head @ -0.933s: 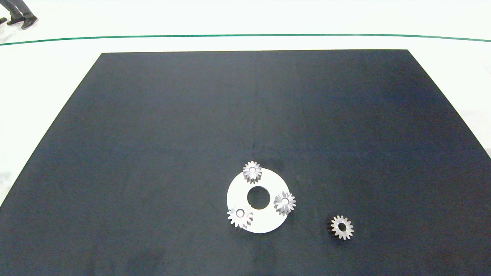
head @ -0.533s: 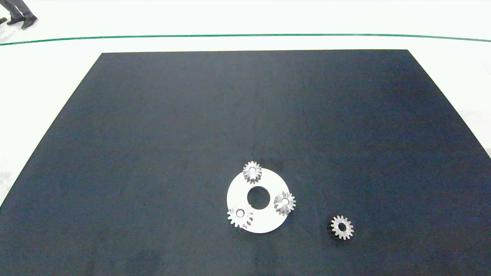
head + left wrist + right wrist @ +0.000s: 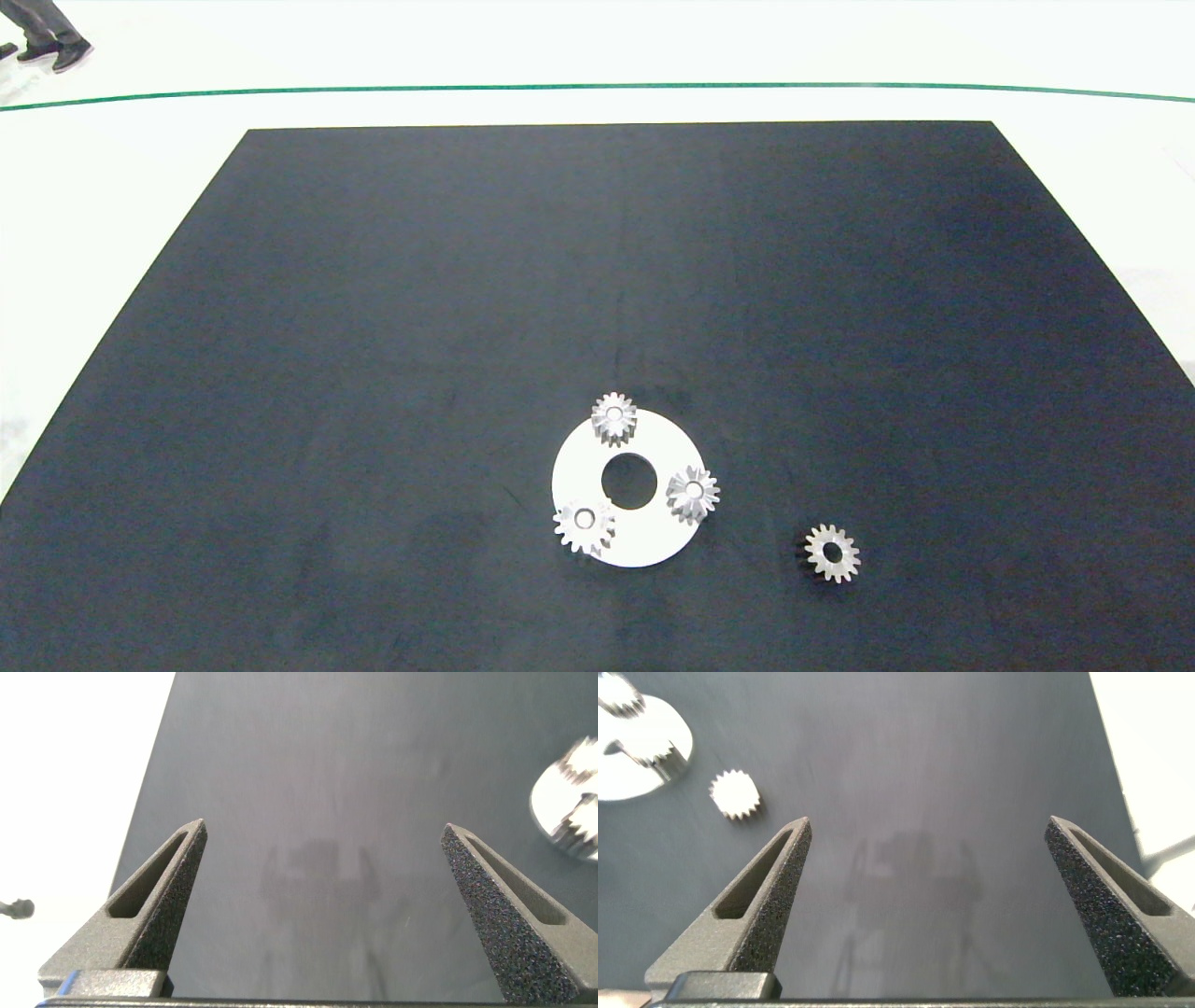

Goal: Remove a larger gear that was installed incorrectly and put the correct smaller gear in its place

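The larger gear (image 3: 693, 494) sits on the white ring plate's (image 3: 644, 546) lower-left edge; the smaller gear (image 3: 832, 553) lies apart on the black desk mat (image 3: 373, 373). Removal has not begun; next, an arm must descend over the larger gear. Both the left end effector (image 3: 322, 873) and the right end effector (image 3: 926, 873) are spread wide, empty.

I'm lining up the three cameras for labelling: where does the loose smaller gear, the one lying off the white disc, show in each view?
Head view: the smaller gear lies alone on the black mat, lower right of the white disc.
Right wrist view: the smaller gear sits just beside the disc, beyond the open right gripper.
Left wrist view: not in it; only an edge of the disc shows past the open left gripper.
Shared landmark: the white disc.
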Tool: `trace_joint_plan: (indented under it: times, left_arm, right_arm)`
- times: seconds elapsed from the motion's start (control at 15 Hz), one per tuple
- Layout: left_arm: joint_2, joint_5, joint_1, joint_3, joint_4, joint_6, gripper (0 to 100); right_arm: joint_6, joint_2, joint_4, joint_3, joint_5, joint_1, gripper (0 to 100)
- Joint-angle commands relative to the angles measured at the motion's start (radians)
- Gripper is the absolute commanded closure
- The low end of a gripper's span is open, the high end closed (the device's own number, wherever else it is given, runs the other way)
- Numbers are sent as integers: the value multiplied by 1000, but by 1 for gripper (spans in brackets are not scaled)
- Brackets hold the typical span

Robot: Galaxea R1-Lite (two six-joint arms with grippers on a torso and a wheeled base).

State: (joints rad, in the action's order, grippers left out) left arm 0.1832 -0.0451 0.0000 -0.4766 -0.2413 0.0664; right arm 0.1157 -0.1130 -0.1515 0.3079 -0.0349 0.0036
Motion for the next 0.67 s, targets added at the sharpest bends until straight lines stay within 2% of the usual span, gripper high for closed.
trace_joint_plan:
  times: [0.07, 0.13, 0.2, 0.33, 0.4, 0.53, 0.67]
  left_arm:
    - [568, 1, -3, -582, -415, 105, 0]
    - [653, 1, -5, -617, -452, 151, 0]
    - [714, -1, -37, -616, -457, 167, 0]
    - [837, -1, -264, -623, -498, 159, 0]
    - [874, -1, -313, -631, -521, 159, 0]
    - [1010, -10, -500, -666, -544, 158, 0]
    - [1101, -13, -588, -691, -533, 150, 0]
  right_arm:
    - [93, -473, -155, 459, -46, 1, 0]
    - [94, -590, -188, 553, -49, 4, 0]
    - [94, -675, -221, 626, -54, 7, 0]
    - [88, -778, -287, 717, -65, 67, 0]
    - [87, -784, -293, 720, -65, 90, 0]
    - [73, -787, -289, 729, -69, 145, 0]
    - [73, -787, -286, 738, -71, 151, 0]
